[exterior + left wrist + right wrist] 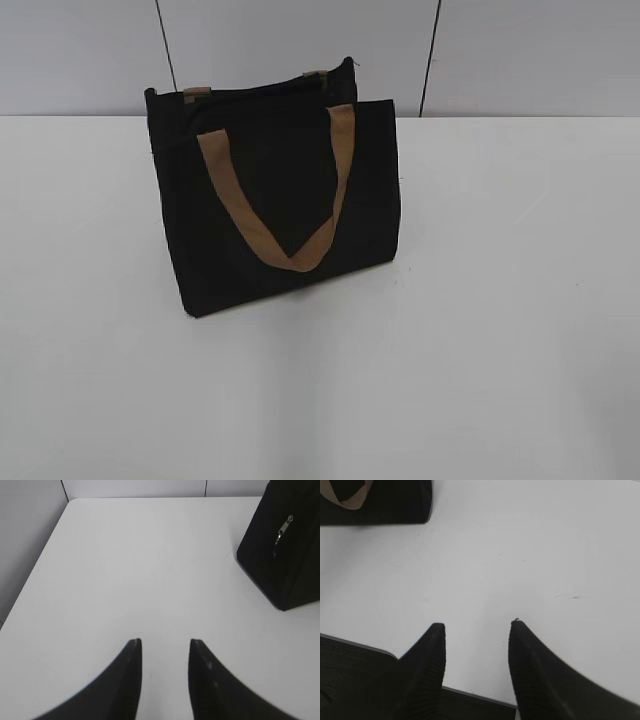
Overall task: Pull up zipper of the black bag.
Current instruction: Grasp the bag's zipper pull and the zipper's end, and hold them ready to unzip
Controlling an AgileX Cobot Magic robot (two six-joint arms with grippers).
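The black bag (280,200) stands on the white table (500,350), silver zipper (283,528) on its end panel — both grippers (165,642) (476,624) parted, empty, well apart; a mis-grab could topple it.

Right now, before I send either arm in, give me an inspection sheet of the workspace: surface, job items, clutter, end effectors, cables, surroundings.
Surface: white table, bare apart from the bag; faint small marks in the right wrist view.
Job's things: black bag stands upright on the table, one tan strap handle hanging down its front face. Zipper, a silver pull tab, hangs on the bag's end face in the left wrist view.
Clutter: nothing seen.
End effectors: left end effector open, holding nothing, away from the bag. Right end effector open, holding nothing, near the table's front edge.
Cables: nothing seen.
Surroundings: pale grey wall panels with dark seams behind the table.
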